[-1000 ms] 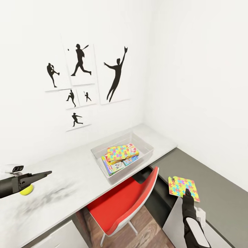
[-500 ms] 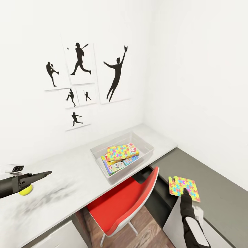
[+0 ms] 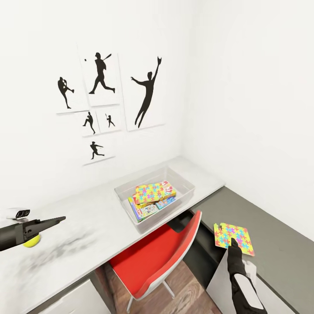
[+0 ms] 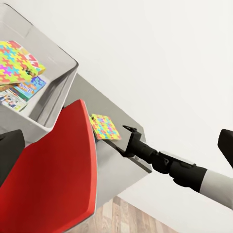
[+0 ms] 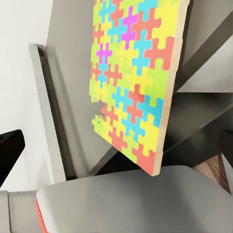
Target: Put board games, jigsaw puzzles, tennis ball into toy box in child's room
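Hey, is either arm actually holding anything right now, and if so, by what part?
Nothing is clearly held. The right gripper sits at the near edge of the jigsaw puzzle on the dark desk section; a grasp cannot be told. The left gripper hovers open above the tennis ball.

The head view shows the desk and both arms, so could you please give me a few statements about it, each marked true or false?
1. A jigsaw puzzle lies on top of the board games inside the toy box. True.
2. The second jigsaw puzzle sits on the pale grey desk top beside the toy box. False: it lies on the lower dark grey section, near its front edge.
3. The tennis ball is inside the toy box. False: it rests on the pale desk top by the left gripper.
4. The right gripper is at the near edge of the second puzzle. True.
5. The red chair stands in front of the toy box. True.
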`<state>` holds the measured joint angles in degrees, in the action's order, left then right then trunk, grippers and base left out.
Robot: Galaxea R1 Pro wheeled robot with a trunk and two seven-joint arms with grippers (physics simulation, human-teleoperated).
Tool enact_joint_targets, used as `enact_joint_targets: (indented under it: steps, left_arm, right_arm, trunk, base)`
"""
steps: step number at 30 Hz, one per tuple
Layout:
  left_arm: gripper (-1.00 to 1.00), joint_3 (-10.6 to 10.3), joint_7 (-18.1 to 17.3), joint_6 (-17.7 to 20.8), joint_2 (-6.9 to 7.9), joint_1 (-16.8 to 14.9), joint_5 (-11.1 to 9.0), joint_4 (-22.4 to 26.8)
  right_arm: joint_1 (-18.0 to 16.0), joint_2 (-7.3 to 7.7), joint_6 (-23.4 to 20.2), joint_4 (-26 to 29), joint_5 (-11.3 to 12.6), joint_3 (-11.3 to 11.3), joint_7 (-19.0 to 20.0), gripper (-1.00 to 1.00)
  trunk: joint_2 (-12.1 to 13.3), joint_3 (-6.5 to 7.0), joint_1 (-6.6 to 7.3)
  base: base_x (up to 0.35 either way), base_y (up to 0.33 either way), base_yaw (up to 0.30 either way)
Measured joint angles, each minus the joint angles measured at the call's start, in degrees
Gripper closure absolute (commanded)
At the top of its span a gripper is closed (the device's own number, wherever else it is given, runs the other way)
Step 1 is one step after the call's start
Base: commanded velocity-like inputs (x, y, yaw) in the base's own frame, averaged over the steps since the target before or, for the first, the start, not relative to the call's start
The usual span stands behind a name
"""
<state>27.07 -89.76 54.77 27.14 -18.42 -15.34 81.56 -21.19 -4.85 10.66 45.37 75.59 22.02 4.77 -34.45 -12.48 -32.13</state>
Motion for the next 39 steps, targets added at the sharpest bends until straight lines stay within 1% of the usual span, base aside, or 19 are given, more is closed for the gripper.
enact_joint_targets:
  steps: [6, 24, 31, 34, 39]
  left_arm:
    - [-1.0, 0.01, 0.0, 0.0, 0.0, 0.0, -0.01, 0.0]
    - [-1.0, 0.02, 0.0, -0.01, 0.0, 0.0, 0.0, 0.0]
    - [-1.0, 0.03, 0.0, 0.0, 0.0, 0.0, 0.0, 0.0]
    - [-1.0, 0.05, 0.0, 0.0, 0.0, 0.0, 0.0, 0.0]
    - [-1.0, 0.03, 0.0, 0.0, 0.0, 0.0, 0.0, 0.0]
  right_arm:
    - [-0.02, 0.05, 0.0, -0.07, 0.06, 0.0, 0.01, -1.0]
    - [-0.08, 0.07, -0.16, -0.21, 0.03, 0.0, 0.0, -1.0]
    - [-0.6, 0.06, -1.42, -0.84, 0.0, -0.01, 0.07, -1.0]
    - [-0.82, 0.06, -1.57, -1.34, 0.0, -0.01, 0.09, -1.0]
    - [-1.11, 0.07, -1.64, -2.1, 0.0, -0.01, 0.16, -1.0]
  trunk:
    - [-0.02, -0.01, -0.01]
    - [-7.24, -3.24, -3.96]
    - [-7.25, -3.25, -3.96]
    - [-8.44, -3.78, -4.62]
    - [-8.46, -3.79, -4.62]
  base:
    - [0.0, 0.0, 0.0]
    - [0.0, 0.0, 0.0]
    - [0.0, 0.0, 0.0]
    - [0.0, 0.0, 0.0]
    - [0.0, 0.0, 0.0]
